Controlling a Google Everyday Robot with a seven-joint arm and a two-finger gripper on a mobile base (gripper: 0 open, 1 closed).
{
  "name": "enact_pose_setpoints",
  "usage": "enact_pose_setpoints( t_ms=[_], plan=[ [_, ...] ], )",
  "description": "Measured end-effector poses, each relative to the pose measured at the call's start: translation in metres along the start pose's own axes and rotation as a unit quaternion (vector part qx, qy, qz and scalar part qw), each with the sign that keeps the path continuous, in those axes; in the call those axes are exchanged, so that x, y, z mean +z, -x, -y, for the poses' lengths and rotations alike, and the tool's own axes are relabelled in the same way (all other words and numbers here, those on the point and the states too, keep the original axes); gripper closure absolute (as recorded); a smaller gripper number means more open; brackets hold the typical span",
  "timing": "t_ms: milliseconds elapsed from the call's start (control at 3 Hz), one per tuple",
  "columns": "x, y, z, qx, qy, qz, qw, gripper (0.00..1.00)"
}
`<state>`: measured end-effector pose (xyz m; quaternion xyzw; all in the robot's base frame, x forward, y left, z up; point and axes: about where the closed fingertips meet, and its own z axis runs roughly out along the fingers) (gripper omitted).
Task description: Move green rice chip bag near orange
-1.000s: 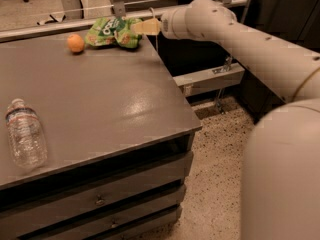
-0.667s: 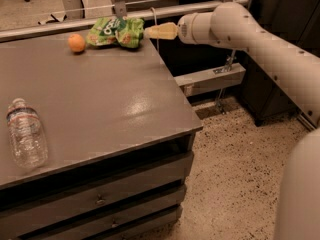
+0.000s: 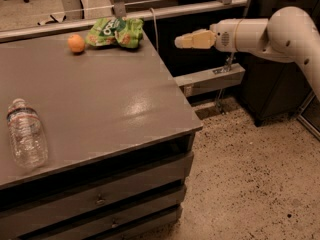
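The green rice chip bag (image 3: 115, 31) lies crumpled at the far right corner of the grey table (image 3: 100, 104). The orange (image 3: 76, 43) sits just left of it, a small gap apart. My gripper (image 3: 180, 42) is off the table, in the air to the right of its far edge, well clear of the bag. It holds nothing, and its fingers point left toward the table.
A clear plastic water bottle (image 3: 26, 134) lies near the table's front left. The table has drawers (image 3: 100, 199) below. A metal rail (image 3: 165, 6) runs behind the table. A light bracket (image 3: 210, 79) juts out below the arm. Speckled floor lies to the right.
My gripper has pulled back to the right, away from the bag and off the table's edge. The bag and the orange stay where they were.
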<state>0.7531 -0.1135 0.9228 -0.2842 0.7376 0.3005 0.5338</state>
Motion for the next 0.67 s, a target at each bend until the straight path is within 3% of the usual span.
enact_pose_setpoints(
  t_ms=[333,667],
  plan=[
    [-0.0001,-0.0080,-0.0201,-0.047,0.036,-0.018,0.9981,0.00],
    [0.0000,-0.0081,-0.0200,-0.047,0.036,-0.018,0.9981,0.00]
  ],
)
